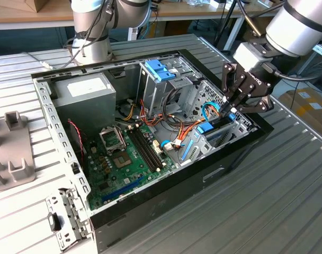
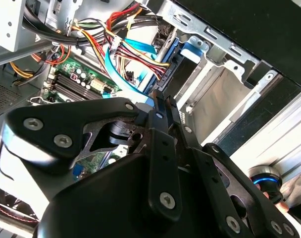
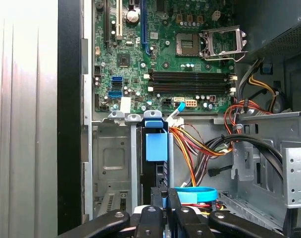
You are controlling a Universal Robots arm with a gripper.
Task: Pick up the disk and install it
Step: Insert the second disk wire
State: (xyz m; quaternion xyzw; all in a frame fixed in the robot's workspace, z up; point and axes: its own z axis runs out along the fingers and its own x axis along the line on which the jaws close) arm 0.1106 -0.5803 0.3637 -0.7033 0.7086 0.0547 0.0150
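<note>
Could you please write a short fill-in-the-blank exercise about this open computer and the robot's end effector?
1. The end effector is down inside the open computer ____.
2. The tab on the disk is coloured ____.
3. In the first wrist view, the board beyond the disk is coloured ____.
4. The disk stands on edge in a metal ____.

Missing words: case; blue; green; bay

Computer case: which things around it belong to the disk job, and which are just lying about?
In the job: the disk, the gripper shut on it, the drive cage.
Lying about: grey plastic part, metal bracket.
</note>
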